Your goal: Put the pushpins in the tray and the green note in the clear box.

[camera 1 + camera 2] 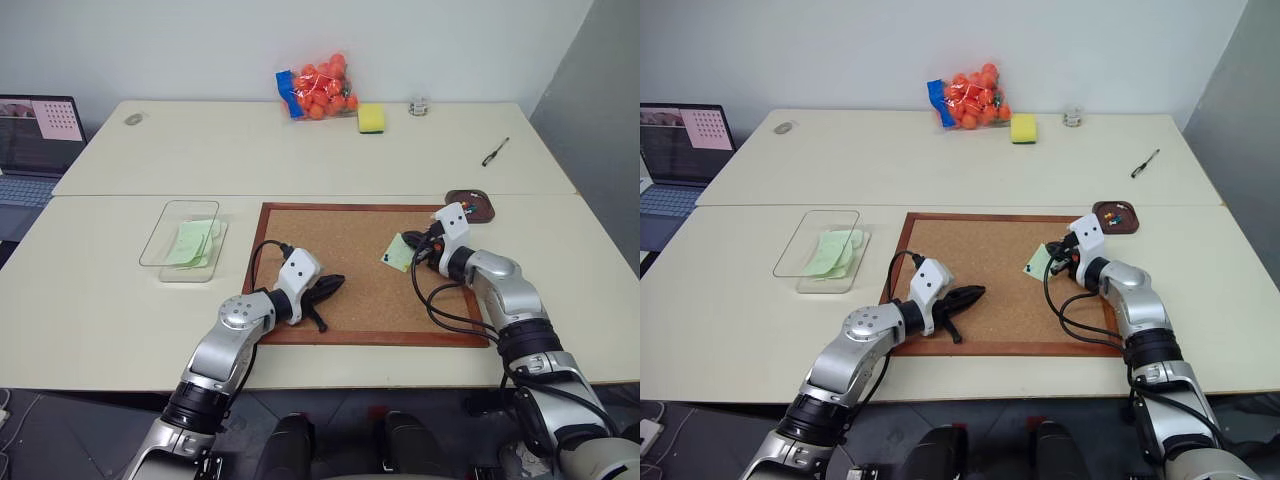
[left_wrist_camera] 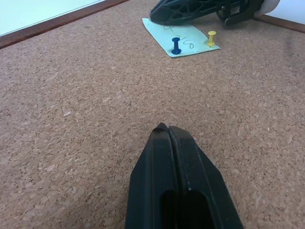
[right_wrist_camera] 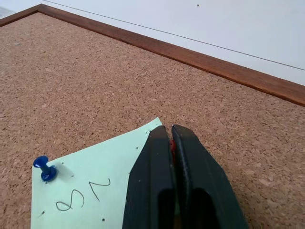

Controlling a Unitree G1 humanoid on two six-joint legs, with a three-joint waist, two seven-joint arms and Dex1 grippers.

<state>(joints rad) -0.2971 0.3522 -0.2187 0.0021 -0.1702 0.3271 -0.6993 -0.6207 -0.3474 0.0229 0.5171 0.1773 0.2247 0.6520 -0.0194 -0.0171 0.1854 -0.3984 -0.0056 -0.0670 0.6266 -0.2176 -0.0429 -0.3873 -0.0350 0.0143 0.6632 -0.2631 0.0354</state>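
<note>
The green note (image 1: 398,253) lies on the right part of the cork board (image 1: 330,240), held down by a blue pushpin (image 3: 44,168) and a yellow pushpin (image 2: 211,38). My right gripper (image 3: 170,130) rests over the note's edge, shut, with a sliver of a red pushpin (image 3: 173,147) between its fingers. My left gripper (image 2: 167,129) is shut and holds nothing; it hovers low over the board's left half, pointing toward the note. The dark brown tray (image 1: 1130,226) sits just beyond the board's right far corner with a few coloured pins in it. The clear box (image 1: 150,250) stands left of the board with green paper inside.
At the table's far side are a bag of orange balls (image 1: 322,90), a yellow sponge (image 1: 371,118) and a small glass item (image 1: 418,106). A black pen (image 1: 495,152) lies at the far right. A laptop (image 1: 35,140) stands off to the left.
</note>
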